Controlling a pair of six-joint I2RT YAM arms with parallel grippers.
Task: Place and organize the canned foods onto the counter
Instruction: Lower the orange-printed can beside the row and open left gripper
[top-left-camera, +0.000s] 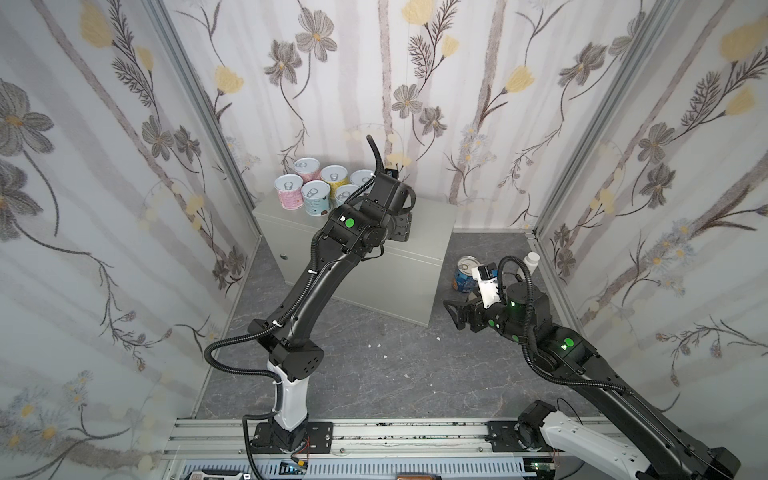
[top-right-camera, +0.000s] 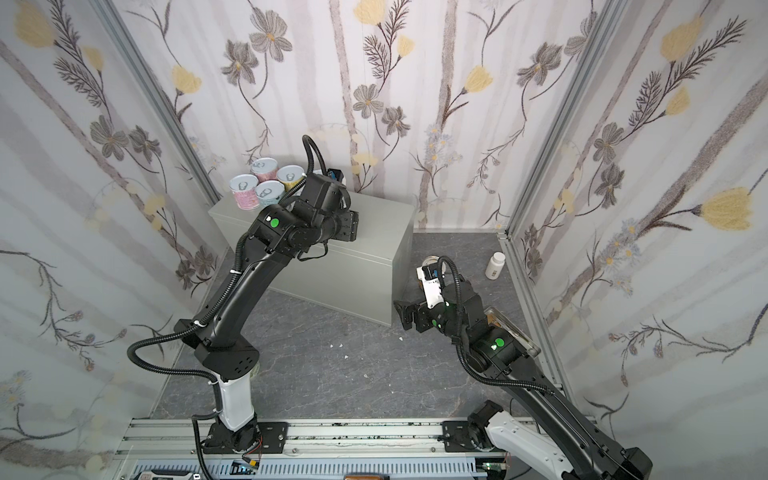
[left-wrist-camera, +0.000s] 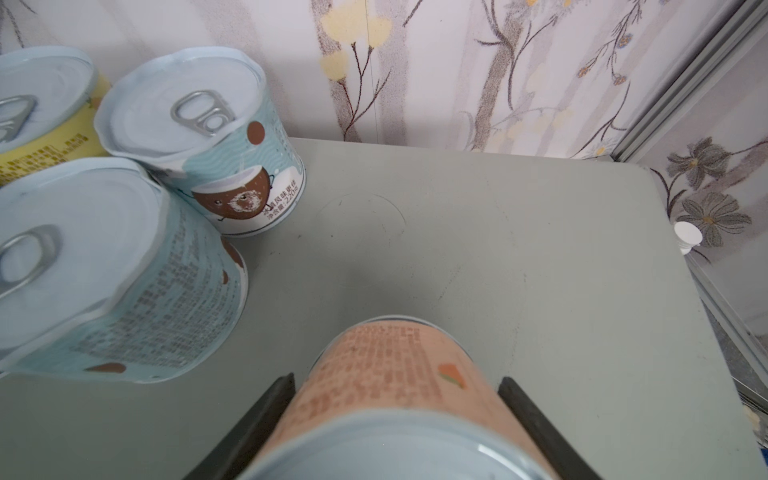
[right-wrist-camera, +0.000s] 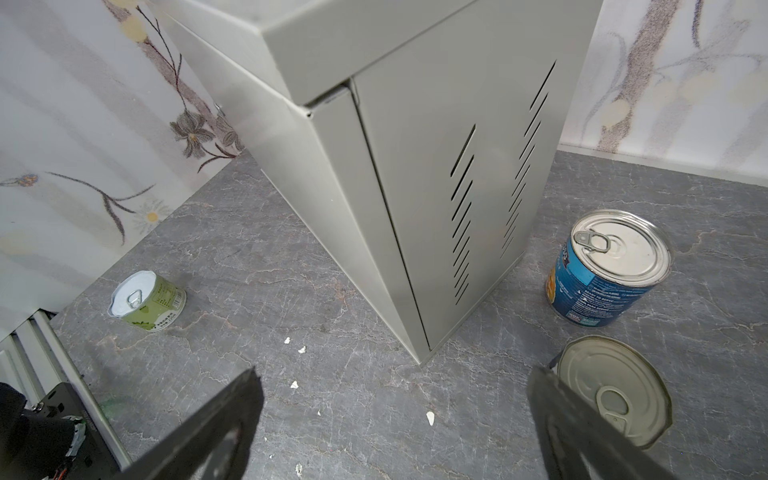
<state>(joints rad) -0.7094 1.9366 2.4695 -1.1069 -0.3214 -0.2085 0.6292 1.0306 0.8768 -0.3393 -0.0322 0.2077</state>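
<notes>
At the near edge a rail (top-left-camera: 374, 434) carries both arm bases. Just past it, a green can (right-wrist-camera: 147, 301) stands upright on the dark marbled floor (top-left-camera: 374, 374), close to the left arm's base.

Further in on the right, the right end effector (right-wrist-camera: 392, 384) hangs well above the floor, its jaws spread wide with nothing between them. Small white crumbs (right-wrist-camera: 293, 345) lie on the floor below it. Just beside one of its fingers (right-wrist-camera: 569, 428) stands a nearer can (right-wrist-camera: 615, 390), of which mostly the pull-tab lid shows. Beyond that can a taller blue can (right-wrist-camera: 609, 270) stands upright near the vented side of the grey box (top-left-camera: 374, 282). A white bottle (top-right-camera: 495, 266) stands by the right wall.

The left arm reaches over the box. The left end effector (left-wrist-camera: 395, 384) is narrowed onto the sides of a peach-pink can (left-wrist-camera: 374, 357), holding it over the middle of the tabletop (top-left-camera: 432, 216). Whether the can's base touches the surface cannot be told from the wrist view.

Behind it, at the tabletop's far left corner, six short cans (top-left-camera: 316, 198) stand packed together with tabs up, labelled pink, blue and yellow. The floral wall (top-left-camera: 415, 83) rises behind them.
</notes>
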